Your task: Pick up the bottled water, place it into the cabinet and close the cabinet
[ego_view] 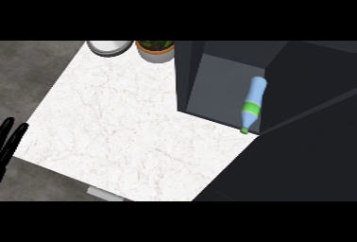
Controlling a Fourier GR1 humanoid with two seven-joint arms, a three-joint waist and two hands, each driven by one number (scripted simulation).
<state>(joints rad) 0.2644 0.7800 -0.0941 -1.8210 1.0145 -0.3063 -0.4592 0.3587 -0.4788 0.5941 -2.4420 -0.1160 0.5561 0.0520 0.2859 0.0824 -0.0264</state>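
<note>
The bottled water [254, 104] is lying inside the open cabinet [216, 85] at three o'clock. The left hand [10, 137], fingers straight and apart, is resting at nine o'clock; the right hand is showing nowhere. Placing looks finished; closing the cabinet door comes next.

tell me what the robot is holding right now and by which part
Nothing is held. The light blue, green-labelled water bottle lies untouched inside the dark cabinet; the black left hand rests open at the left edge.
</note>
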